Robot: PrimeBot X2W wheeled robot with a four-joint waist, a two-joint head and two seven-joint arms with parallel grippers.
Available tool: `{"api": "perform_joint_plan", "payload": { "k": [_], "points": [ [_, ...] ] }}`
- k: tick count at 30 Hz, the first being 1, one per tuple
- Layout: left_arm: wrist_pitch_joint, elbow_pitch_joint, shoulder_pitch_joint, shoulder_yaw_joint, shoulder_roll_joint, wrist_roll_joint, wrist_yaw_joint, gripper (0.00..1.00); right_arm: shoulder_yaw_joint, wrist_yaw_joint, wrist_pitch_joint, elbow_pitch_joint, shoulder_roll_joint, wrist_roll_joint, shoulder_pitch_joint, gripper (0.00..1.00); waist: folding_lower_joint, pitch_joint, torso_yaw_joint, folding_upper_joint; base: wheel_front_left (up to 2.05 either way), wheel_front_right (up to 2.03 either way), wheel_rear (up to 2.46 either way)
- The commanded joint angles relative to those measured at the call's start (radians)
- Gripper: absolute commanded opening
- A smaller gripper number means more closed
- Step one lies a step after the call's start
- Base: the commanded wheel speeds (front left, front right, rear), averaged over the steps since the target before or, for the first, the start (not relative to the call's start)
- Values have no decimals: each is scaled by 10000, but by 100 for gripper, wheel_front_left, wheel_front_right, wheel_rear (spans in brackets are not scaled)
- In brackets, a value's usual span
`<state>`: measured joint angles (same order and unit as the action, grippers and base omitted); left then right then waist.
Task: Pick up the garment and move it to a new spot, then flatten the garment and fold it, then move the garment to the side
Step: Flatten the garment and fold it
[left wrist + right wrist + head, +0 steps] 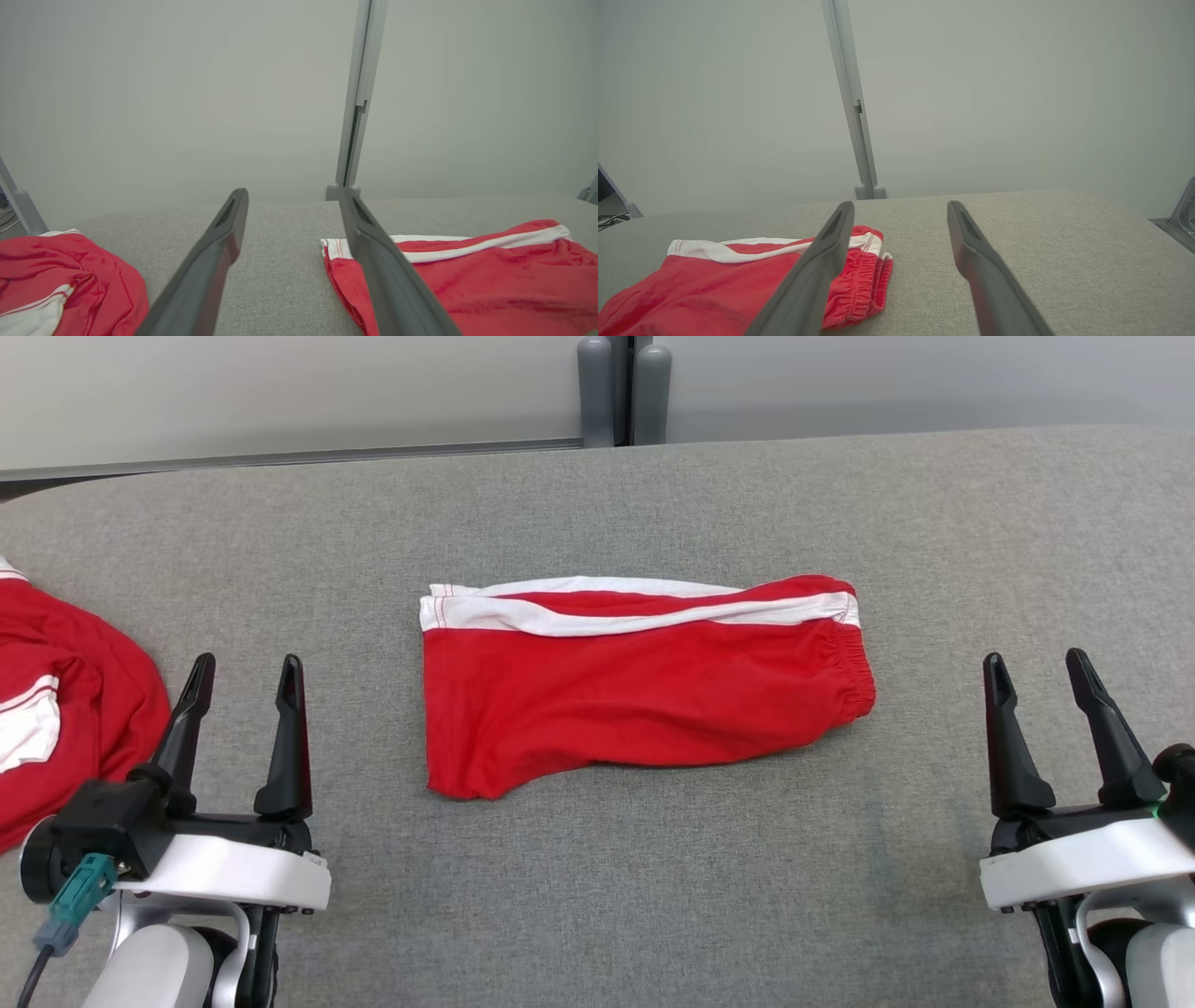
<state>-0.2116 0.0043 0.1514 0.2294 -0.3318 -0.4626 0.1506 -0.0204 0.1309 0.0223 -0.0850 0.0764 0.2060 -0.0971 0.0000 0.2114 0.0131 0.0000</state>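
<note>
Red shorts [635, 695] with white side stripes lie folded flat in the middle of the grey table, waistband to the right. They also appear at the right of the left wrist view as the shorts [467, 275] and at the lower left of the right wrist view as the shorts [724, 284]. My left gripper [245, 665] hovers open near the table's front left, apart from the shorts. My right gripper [1034, 661] stands open at the front right, also apart from them. Both hold nothing.
A second red and white garment [56, 709] lies crumpled at the table's left edge, close to my left gripper; it shows too as the garment [60, 280]. A grey post [624, 387] stands behind the table [653, 859] against a pale wall.
</note>
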Motion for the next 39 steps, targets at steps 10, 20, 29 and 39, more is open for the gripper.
{"api": "perform_joint_plan", "payload": {
  "k": [10, 20, 29, 39],
  "points": [
    [-6, -305, 375, 166, 68, -27, -59, 100, -242, -4, 192, 720, 209, 85, -203, 100, 0, 312, 517, 0, 0, 0, 0],
    [-293, -6, 1314, 638, 447, 167, -544, 100, 216, -4, 257, 3587, 213, 329, -1511, 100, 0, 1365, 1340, 0, 0, 0, 0],
    [-456, 453, 1682, 868, 687, 309, -856, 100, 338, -13, -170, 5435, 38, 735, -2081, 42, 0, 1531, 1357, 0, 0, 0, 0],
    [-525, 714, 1492, 533, 757, 396, -819, 100, 500, -14, -1079, 5264, 494, 1338, -1905, 0, 0, 1344, 1075, 0, 0, 0, 0]
  ]
}}
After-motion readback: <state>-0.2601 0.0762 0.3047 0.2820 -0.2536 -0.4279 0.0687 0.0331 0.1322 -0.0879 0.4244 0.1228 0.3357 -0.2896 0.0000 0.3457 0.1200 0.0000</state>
